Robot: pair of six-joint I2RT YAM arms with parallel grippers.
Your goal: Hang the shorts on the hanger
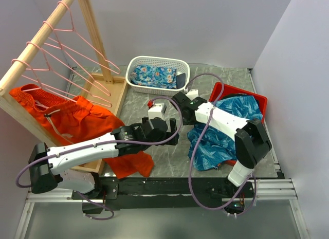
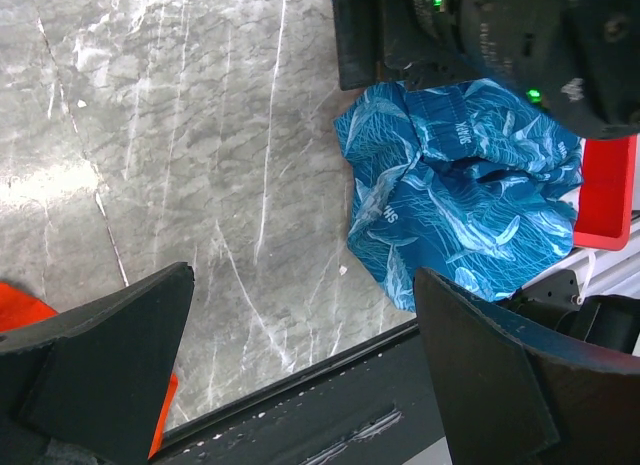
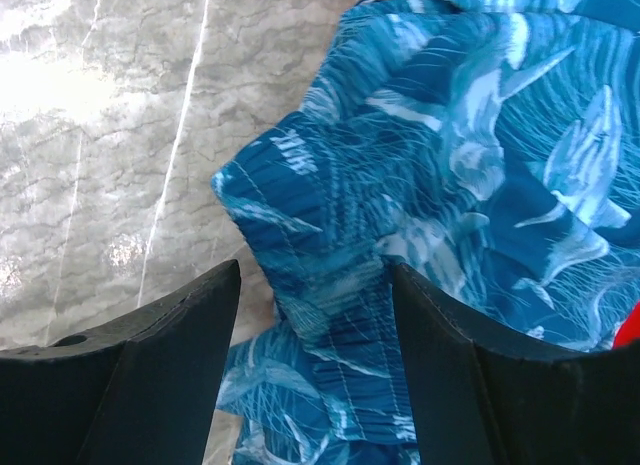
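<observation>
blue shorts (image 3: 450, 185) lie beneath the part-open right hand (image 3: 313, 275).

I am working in a lab test cell, not a home. Plain white panels (image 1: 205, 23) box in the table (image 1: 231, 77), and an aluminium rail (image 1: 164, 195) with loose cables (image 1: 191, 162) runs along its near edge. Laundry props stand on it: a wooden rack (image 1: 95, 31) with hangers (image 1: 47, 24) at its left and a basket (image 1: 154, 61) at its back.

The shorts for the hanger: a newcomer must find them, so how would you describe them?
Look at the red bin on the right. The shorts spill from it onto the grey tabletop. They are blue with a turquoise print, unlike the plain orange shorts at left.
</observation>
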